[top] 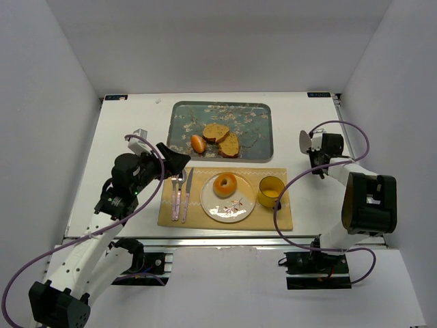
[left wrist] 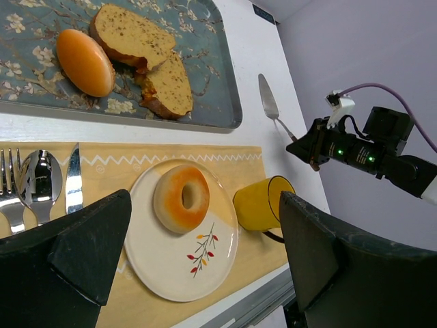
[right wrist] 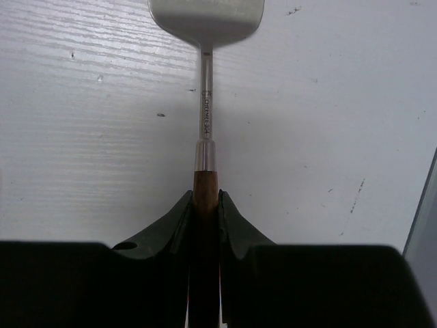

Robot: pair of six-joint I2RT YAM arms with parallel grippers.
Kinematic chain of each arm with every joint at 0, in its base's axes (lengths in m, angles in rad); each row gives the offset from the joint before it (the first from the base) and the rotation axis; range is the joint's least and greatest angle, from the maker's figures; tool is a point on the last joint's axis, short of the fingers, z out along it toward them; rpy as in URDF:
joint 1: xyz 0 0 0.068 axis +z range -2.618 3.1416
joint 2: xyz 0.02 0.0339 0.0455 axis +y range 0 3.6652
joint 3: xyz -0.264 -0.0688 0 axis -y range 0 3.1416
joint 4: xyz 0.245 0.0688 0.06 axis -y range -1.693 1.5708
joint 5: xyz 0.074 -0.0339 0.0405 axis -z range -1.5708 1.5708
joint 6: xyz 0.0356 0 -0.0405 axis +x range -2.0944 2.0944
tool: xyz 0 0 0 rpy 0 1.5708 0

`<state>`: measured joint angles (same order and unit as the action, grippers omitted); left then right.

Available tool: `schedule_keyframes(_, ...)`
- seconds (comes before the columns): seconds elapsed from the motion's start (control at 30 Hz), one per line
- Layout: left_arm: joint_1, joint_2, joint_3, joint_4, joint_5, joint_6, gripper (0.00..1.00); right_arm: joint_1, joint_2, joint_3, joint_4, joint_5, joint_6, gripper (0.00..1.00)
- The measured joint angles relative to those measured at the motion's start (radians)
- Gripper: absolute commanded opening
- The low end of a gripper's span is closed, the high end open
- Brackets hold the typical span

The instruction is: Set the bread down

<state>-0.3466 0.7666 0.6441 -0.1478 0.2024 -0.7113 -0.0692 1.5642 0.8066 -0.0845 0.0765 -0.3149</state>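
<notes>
while the bread [top: 225,184] lies on the plate [top: 229,213] at the middle of the mat [top: 281,220], along the tabletop's near edge, the left gripper [top: 176,160] hangs spread wide and empty over the mat's far left corner. near the tabletop's right edge, the right gripper [right wrist: 205,205] pinches a spatula [right wrist: 205,109] by its wooden handle.

Above the glossy golden bread ring [top: 218,186] you have open room; the yellow cup [top: 271,193] and steel cutlery [top: 181,182] flank its white round plate [top: 229,213] closely.
</notes>
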Motion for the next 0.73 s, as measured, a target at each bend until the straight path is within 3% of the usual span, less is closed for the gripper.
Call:
schedule_keyframes(0.03, 0.001, 0.0, 0.0, 0.001, 0.0, 0.0, 0.98, -0.004, 0.005, 0.001, 0.006, -0.002, 0.006, 0.21)
schedule_keyframes(0.07, 0.001, 0.0, 0.0, 0.001, 0.0, 0.0, 0.98, -0.007, 0.013, 0.003, 0.008, -0.009, 0.011, 0.4)
schedule_keyframes(0.17, 0.001, -0.003, 0.0, -0.002, 0.0, 0.0, 0.98, -0.027, 0.044, 0.023, -0.003, -0.04, 0.019, 0.65)
schedule_keyframes(0.2, 0.001, -0.005, 0.0, -0.002, -0.001, 0.0, 0.98, -0.037, 0.05, 0.031, -0.008, -0.053, 0.019, 0.78)
schedule_keyframes(0.23, 0.001, -0.008, 0.0, -0.002, -0.001, 0.0, 0.98, -0.049, 0.053, 0.039, -0.02, -0.067, 0.016, 0.83)
schedule_keyframes(0.4, 0.001, -0.02, 0.0, -0.004, -0.005, 0.0, 0.98, -0.097, 0.019, 0.075, -0.073, -0.115, -0.035, 0.89)
schedule_keyframes(0.73, 0.001, 0.045, 0.018, -0.002, 0.002, 0.006, 0.98, -0.101, -0.103, 0.225, -0.125, -0.22, -0.088, 0.9)
